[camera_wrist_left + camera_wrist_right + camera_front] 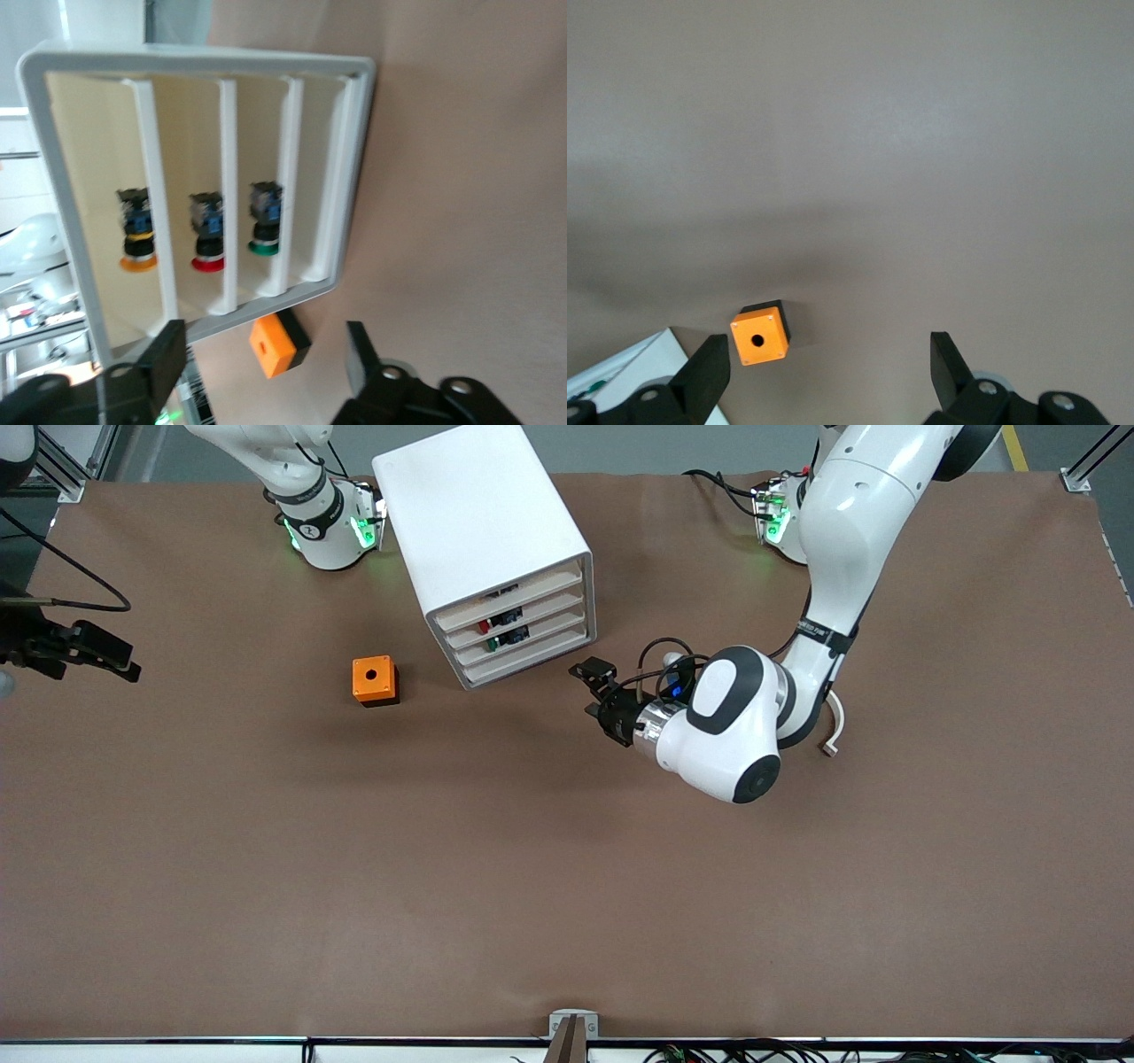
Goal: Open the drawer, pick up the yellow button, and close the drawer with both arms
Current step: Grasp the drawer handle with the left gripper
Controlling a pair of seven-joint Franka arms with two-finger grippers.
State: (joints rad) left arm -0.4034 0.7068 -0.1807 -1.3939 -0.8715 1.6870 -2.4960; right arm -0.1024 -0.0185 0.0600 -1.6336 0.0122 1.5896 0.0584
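The white cabinet (478, 505) stands toward the robots' bases. Its topmost drawer (509, 595) (146, 159) is pushed in, level with the three below it. Inside that drawer sits the button (137, 237), with an orange cap and a black-and-blue body. My left gripper (589, 689) (263, 363) hovers in front of the cabinet, pointing at the drawer fronts. It is open, with nothing between its fingers and touching nothing. My right gripper (124, 664) (828, 367) waits open in the air at the right arm's end of the table.
An orange cube with a hole (375, 680) (277, 343) (758, 336) sits on the table beside the cabinet, toward the right arm's end. The two drawers below the top one hold a red-capped button (207, 239) and a green-capped one (265, 226).
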